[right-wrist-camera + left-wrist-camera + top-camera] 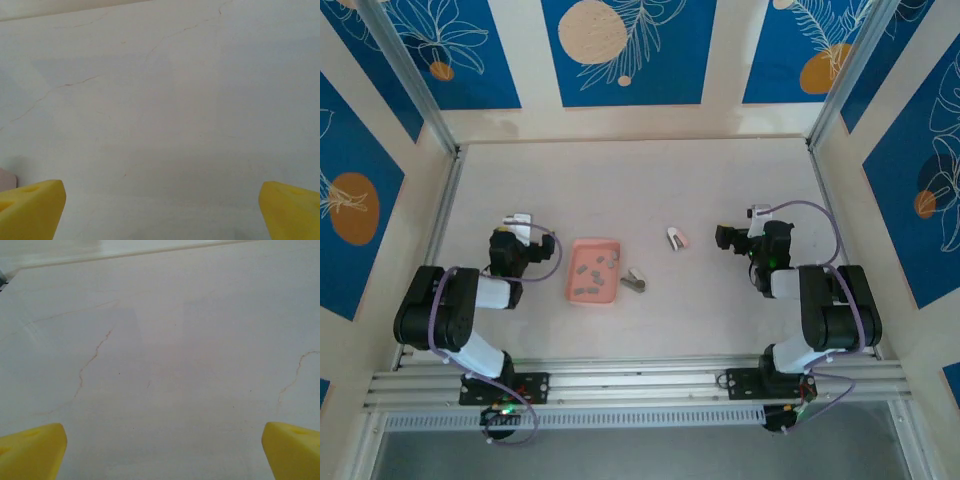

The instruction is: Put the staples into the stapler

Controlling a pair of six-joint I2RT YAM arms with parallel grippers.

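Left claw (162, 450) and right claw (161, 209) both gape empty; the stapler (634, 282), seemingly, lies between them, well apart.

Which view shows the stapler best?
Top external: the stapler lies whole on the tabletop, just right of the pink tray. The wrist views face tabletop beyond their yellow fingertips, so they add nothing on it.

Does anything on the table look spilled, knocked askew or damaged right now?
Nothing is spilled: the staples all lie loose inside the pink tray, and the stapler lies just beside it on the table. The only oddity is some thin, crack-like lines running across the tabletop.
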